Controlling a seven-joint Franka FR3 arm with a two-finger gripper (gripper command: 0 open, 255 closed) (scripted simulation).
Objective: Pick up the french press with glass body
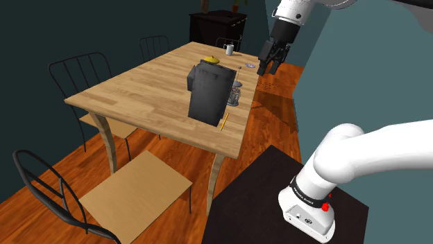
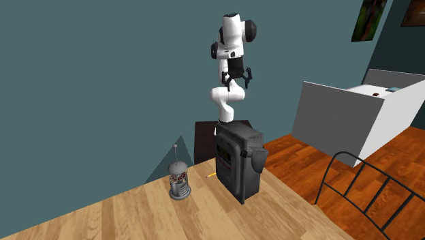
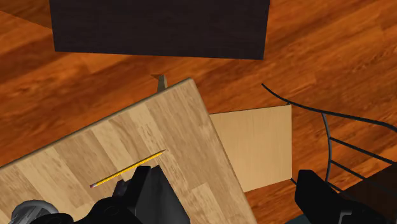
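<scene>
Shoulder view has the claw [image 1: 268, 67] hanging in the air, up and to the right of the french press [image 1: 234, 93], pointing downward and touching nothing. In the wrist view its two black fingers [image 3: 149, 194] stand spread wide with nothing between them. Below them lie a corner of the wooden counter [image 3: 184, 121], a yellow pencil [image 3: 129, 168] and the pale seat of a chair [image 3: 254, 146], with the dark stand [image 3: 159, 28] beyond. The french press, a clear-bodied pot in a metal frame with its plunger rod sticking up, stands upright on the counter near the edge facing the stand. It is just beside a tall black appliance [image 1: 210, 93], on the shoulder view's right of it. In the second exterior view the french press [image 2: 179, 181] stands to the appliance's left, and the pencil lies by the counter's edge between the two. A yellow item [image 1: 211, 60] rests on the counter behind the appliance, and a white mug [image 1: 230, 48] stands near the counter's far corner, well apart from the french press.
</scene>
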